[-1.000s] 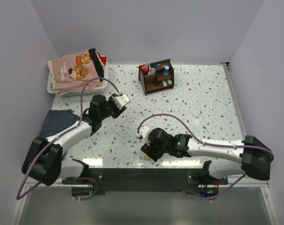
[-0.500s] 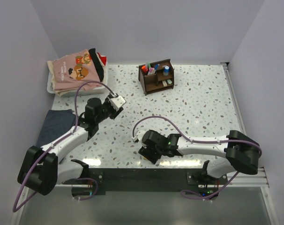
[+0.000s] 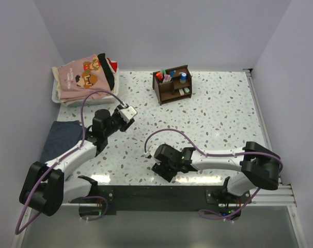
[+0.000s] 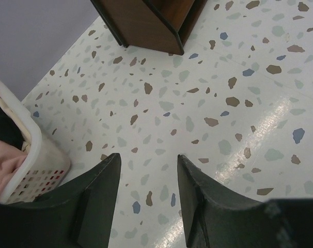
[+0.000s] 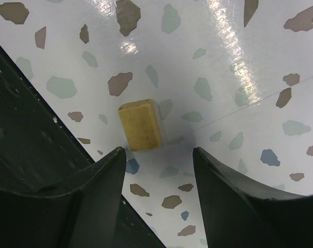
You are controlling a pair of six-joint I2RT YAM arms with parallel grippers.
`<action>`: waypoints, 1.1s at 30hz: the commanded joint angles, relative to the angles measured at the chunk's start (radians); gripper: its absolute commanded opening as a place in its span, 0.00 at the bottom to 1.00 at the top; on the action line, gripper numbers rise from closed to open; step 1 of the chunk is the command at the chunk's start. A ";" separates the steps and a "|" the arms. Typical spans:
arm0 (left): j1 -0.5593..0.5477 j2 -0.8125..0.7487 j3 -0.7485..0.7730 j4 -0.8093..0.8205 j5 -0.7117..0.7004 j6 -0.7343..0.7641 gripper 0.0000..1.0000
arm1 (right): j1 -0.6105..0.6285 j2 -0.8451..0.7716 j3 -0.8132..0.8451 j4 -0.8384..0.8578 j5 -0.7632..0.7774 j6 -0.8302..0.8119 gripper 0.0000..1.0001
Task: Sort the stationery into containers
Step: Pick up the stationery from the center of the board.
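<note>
The dark brown wooden organizer (image 3: pixel 172 85) stands at the back middle of the table with pens and markers upright in it: an orange one (image 3: pixel 159 76), a pink one (image 3: pixel 167 77) and a blue-capped one (image 3: pixel 183 77). Its lower corner shows in the left wrist view (image 4: pixel 146 20). My left gripper (image 3: pixel 128 111) (image 4: pixel 147 157) is open and empty over bare table, well short of the organizer. My right gripper (image 3: pixel 164 171) (image 5: pixel 159 152) is open, low over the table's front edge. A small yellow-beige block (image 5: pixel 141 124) lies just ahead of its left finger, untouched.
A white tray of folded clothes (image 3: pixel 84 77) sits at the back left; its corner shows in the left wrist view (image 4: pixel 22 165). A dark blue cloth (image 3: pixel 63 135) lies at the left edge. The black front rail (image 5: pixel 27 119) runs beside the block.
My left gripper has hardly moved. My right gripper has come down a little, now covering the block in the top view.
</note>
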 commanded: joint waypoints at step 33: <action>0.009 -0.020 -0.021 0.050 0.022 -0.017 0.53 | -0.007 -0.062 0.089 -0.099 0.035 -0.505 0.51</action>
